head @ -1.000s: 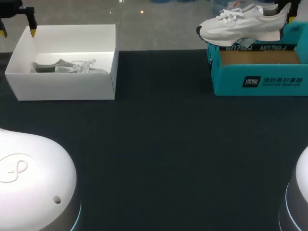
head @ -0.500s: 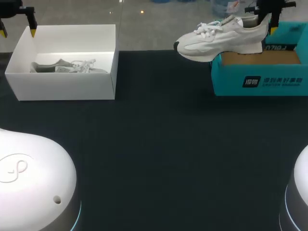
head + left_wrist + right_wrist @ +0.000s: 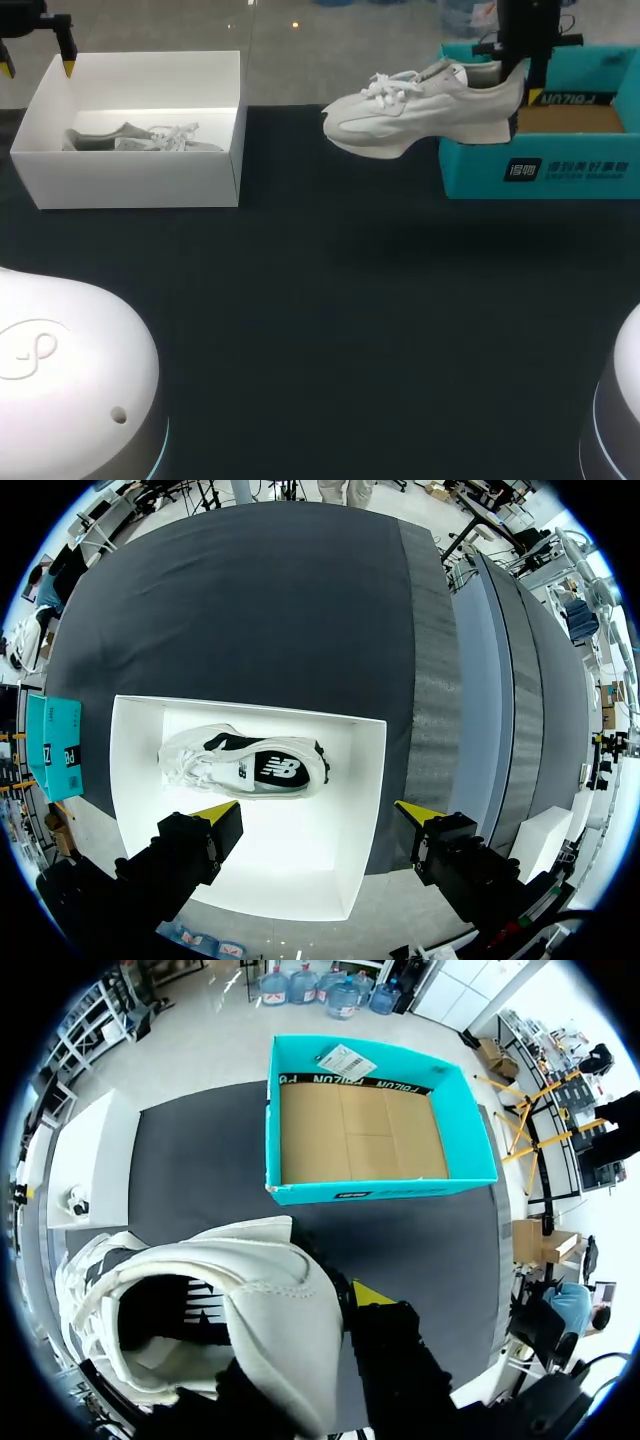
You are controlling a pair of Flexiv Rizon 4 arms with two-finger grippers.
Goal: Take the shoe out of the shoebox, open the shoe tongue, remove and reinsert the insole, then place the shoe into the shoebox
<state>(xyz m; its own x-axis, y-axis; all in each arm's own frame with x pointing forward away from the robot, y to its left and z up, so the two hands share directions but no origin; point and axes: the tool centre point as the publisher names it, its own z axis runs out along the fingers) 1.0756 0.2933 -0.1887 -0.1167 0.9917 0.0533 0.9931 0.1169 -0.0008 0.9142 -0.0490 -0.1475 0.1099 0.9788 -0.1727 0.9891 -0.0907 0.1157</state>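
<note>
The dark tabletop (image 3: 330, 300) runs wide under both my arms. At its far left stands a white open-topped box (image 3: 140, 180). At its far right sits the teal cardboard shoebox (image 3: 560, 170), whose brown floor shows bare in the right wrist view. In the head view its right end is cut off.

The white lace-up sneaker (image 3: 420, 110) hangs in the air above the tabletop, just left of the shoebox, toe pointing left. In the head view its heel overlaps the shoebox's left wall. My right tool (image 3: 520, 90) has hold of it by the heel collar. One yellow tip presses the outside of the heel, while the other finger is hidden inside the shoe opening. The insole is in shadow there and hard to make out.

Inside the white box sits a grey-and-white shoe (image 3: 245, 765) on its sole, partly hidden by the box's near wall in the head view. My left tool (image 3: 318, 812) hovers over that box's far left corner, fingers spread wide, gripping nothing.
</note>
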